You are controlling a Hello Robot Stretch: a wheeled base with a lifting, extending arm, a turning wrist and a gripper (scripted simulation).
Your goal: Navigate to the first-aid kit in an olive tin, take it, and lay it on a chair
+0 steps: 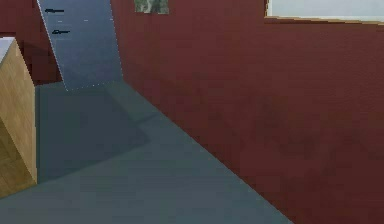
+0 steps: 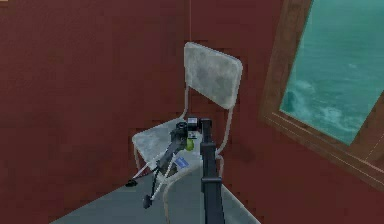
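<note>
Olive-yellow small blob (image 2: 186,147), maybe the kit, near pincer (image 2: 148,186) at seat of pale grey metal chair (image 2: 212,72). Pincer state: cannot tell. Placing step; next, lay it flat on seat.

A wood-framed window (image 2: 335,70) is showing a teal, rippled surface to the right of the gripper (image 2: 140,192) and farther out. A dark red wall (image 2: 80,80) is rising beyond the gripper, and grey floor (image 2: 100,212) is showing just left of it. In the forward view, a grey-blue door (image 1: 85,45) is standing at the far end, 1 small picture (image 1: 150,6) is hanging to its right, and a light wooden cabinet (image 1: 15,110) is sitting at the left edge.
</note>
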